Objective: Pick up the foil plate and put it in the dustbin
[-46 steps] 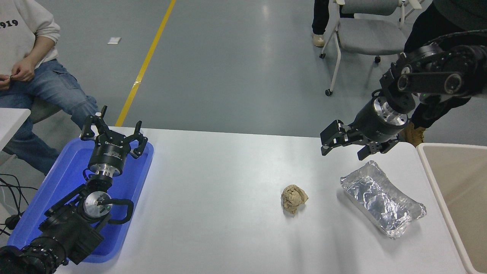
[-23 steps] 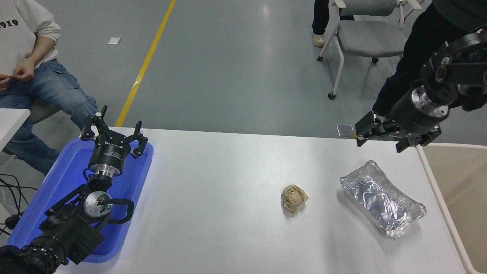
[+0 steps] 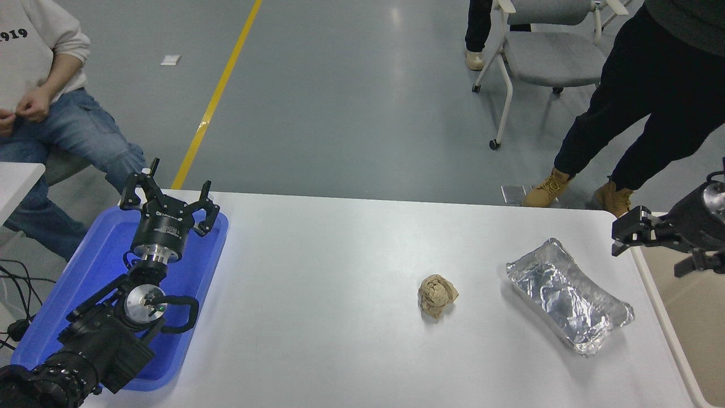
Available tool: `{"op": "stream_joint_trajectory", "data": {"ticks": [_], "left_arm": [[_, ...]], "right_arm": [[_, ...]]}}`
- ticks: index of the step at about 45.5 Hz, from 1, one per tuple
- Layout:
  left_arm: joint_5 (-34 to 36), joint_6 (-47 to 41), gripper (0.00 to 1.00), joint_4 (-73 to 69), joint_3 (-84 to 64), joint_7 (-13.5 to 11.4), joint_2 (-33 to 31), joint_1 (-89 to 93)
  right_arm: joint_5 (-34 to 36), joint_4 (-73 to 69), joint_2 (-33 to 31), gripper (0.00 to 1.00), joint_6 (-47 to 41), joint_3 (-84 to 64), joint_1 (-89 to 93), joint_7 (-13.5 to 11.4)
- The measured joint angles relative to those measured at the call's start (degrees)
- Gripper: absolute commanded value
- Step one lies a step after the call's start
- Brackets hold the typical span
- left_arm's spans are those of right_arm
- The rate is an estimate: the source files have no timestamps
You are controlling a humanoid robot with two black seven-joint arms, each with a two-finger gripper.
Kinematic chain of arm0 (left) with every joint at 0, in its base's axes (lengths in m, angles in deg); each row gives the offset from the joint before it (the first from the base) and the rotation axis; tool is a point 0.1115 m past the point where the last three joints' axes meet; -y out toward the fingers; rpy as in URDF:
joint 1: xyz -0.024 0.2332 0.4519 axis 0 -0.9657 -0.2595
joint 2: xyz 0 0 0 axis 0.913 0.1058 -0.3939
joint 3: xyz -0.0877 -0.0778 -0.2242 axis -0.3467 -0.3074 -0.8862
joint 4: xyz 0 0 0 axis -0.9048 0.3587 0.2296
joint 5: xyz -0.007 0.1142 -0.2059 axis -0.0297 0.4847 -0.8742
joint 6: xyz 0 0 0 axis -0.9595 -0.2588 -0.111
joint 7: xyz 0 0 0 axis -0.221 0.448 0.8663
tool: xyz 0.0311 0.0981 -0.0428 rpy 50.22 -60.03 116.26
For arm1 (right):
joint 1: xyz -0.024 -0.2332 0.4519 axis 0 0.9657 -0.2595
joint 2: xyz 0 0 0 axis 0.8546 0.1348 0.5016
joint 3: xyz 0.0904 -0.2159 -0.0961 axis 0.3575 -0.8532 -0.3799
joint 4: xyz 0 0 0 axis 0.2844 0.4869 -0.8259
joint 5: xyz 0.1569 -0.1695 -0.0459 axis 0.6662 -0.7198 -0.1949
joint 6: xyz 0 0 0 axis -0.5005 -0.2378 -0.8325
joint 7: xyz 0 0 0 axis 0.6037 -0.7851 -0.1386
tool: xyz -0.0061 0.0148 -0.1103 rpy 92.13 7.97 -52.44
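Observation:
The foil plate [image 3: 569,303] is a shiny, crinkled silver tray lying flat on the white table at the right, with nothing in it. The dustbin [image 3: 660,309] stands against the table's right edge; only its pale rim and part of its tan inside show. My right gripper [image 3: 649,249] comes in from the right edge. It is open and empty, hangs over the dustbin's far left rim, and is up and to the right of the foil plate without touching it. My left gripper [image 3: 168,205] is parked at the lower left, open, over the blue tray.
A crumpled brown paper ball [image 3: 436,295] lies left of the foil plate. A shallow blue tray [image 3: 85,272] sits at the table's left end. A person stands beyond the far right corner, another sits at the far left, and a wheeled chair [image 3: 544,51] stands behind.
My right arm has swung right and pulled back, from above the table's far edge near the foil plate to over the dustbin's rim. Its gripper stays open. The foil plate has not moved.

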Motion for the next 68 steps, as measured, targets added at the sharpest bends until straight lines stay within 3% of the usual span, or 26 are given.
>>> {"op": "stream_joint_trajectory", "data": {"ticks": [20,37,56,68], "left_arm": [[0.0,0.0,1.00,0.0,0.0,0.0,0.0,0.0],[0.0,0.0,1.00,0.0,0.0,0.0,0.0,0.0],[0.0,0.0,1.00,0.0,0.0,0.0,0.0,0.0],[0.0,0.0,1.00,0.0,0.0,0.0,0.0,0.0]], "right_arm": [[10.2,-0.1,-3.9,0.99,6.9,3.9,11.2,0.0],[18.6,-0.1,-4.0,0.99,18.2,9.8,20.9,0.0],[20.0,0.1,-2.6,0.98,27.7,16.8,29.6,0.0],[19.9,1.7,0.1,0.90,32.4,19.1,33.3,0.1]]}}
